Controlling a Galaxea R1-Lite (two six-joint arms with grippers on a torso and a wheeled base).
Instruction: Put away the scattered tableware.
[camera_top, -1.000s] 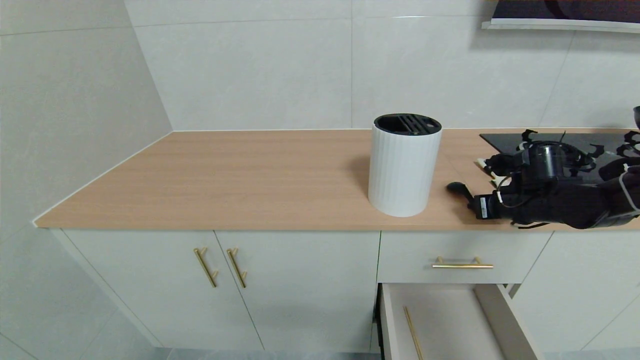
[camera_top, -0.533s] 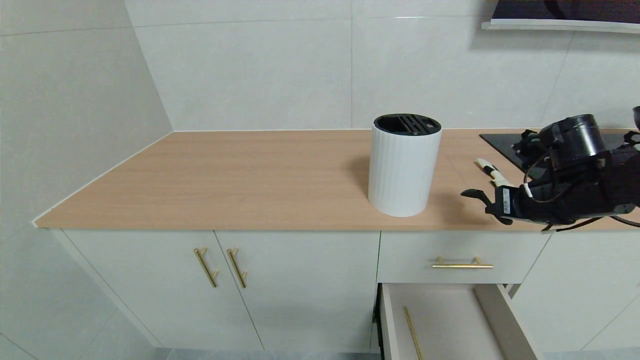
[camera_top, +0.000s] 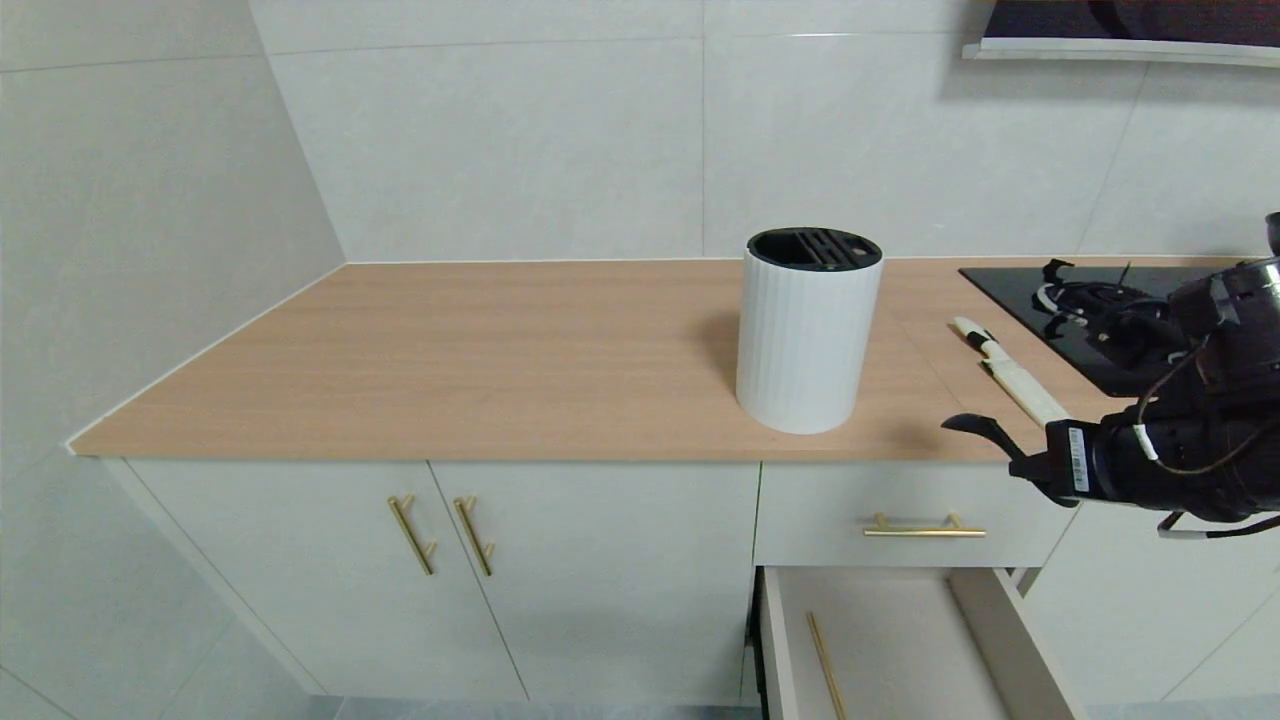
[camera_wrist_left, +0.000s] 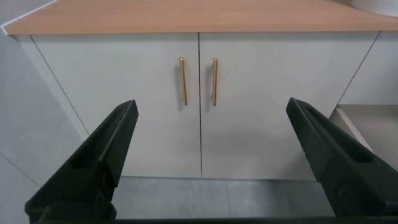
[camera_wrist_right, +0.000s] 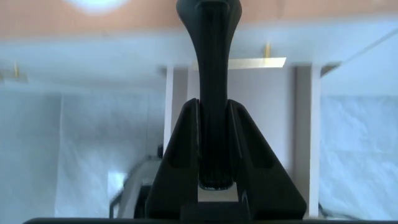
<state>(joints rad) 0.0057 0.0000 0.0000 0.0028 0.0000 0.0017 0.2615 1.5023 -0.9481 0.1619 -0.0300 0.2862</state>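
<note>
We see the right gripper (camera_top: 1035, 465) out in front of the wooden worktop (camera_top: 500, 350), just past its front edge. It sits right of the white ribbed holder (camera_top: 808, 340) & approx level w/ the closed drawer (camera_top: 925, 500), arm coming in from the right. Its jaws are clamped tight on a black utensil (camera_top: 978, 427). In the right wrist view the handle is pinched btwn both fingers (camera_wrist_right: 177, 155), w/ the rest sticking straight out ahead. In the head view the utensil points left, curved tip raised, not touching the worktop. We can't tell for sure what kind of utensil it is.

The left gripper (camera_wrist_left: 208, 162) hangs low, facing the cupboard doors (camera_wrist_left: 249, 112), jaws spread wide w/ nothing btwn them.

The worktop runs along a pale tiled wall (camera_top: 500, 130). A knife (camera_top: 1005, 372) w/ a pale blade lies flat on it, btwn the holder & the black hob (camera_top: 1010, 285), near the hob's corner & apart from the holder. An extractor hood's edge (camera_top: 1100, 48) shows at the far right, up the wall.

The holder stands upright mid-worktop w/ a black slotted top. The slots are dark, so we can't make out any contents. Under the closed drawer, a lower drawer (camera_top: 1000, 630) is pulled open. A thin gold-coloured stick (camera_top: 826, 665) lies lengthwise near its left wall.
</note>
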